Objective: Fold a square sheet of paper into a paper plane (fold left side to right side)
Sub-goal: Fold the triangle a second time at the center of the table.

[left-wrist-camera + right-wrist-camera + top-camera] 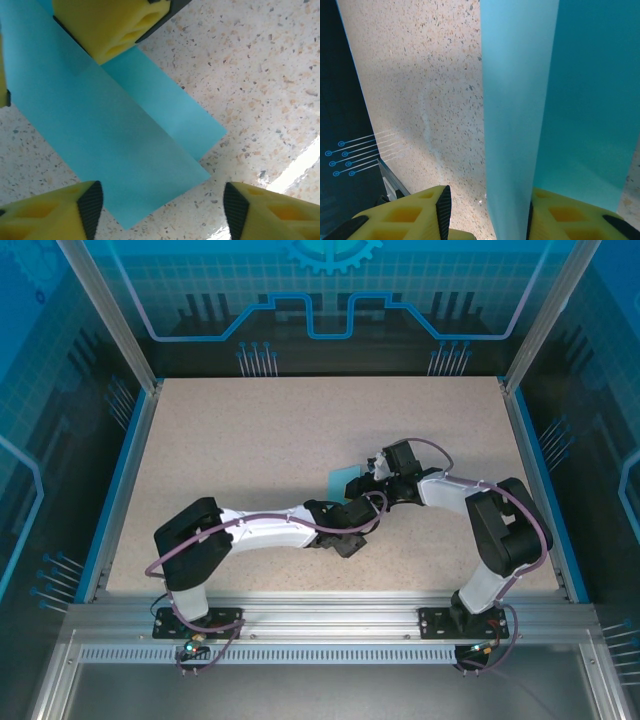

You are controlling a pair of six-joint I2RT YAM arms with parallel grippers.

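Left gripper (161, 196): hanging low over the paper (115, 135), jaws spread wide, nothing pinched, so basically let go. One corner of the paper sits in the gap between its two yellow fingers (60, 212).
Right gripper (487, 200): jaws partway apart and not clamped on anything. The paper's edge runs up against one finger, with bare table (420, 75) showing between it and the other one.
Right finger, from the left wrist cam: it's up by the paper's far end. Can't tell whether it's planted on the paper or how hard it pushes, if at all.
Paper: light blue, lying on the table, folded so one layer overlaps another. A narrower strip sticks out past the top layer's edge.
Spot: about mid-table, a touch right of centre in the top view, right where both grippers meet.
Arms (260, 528): both reach in toward the middle, wrists close together.
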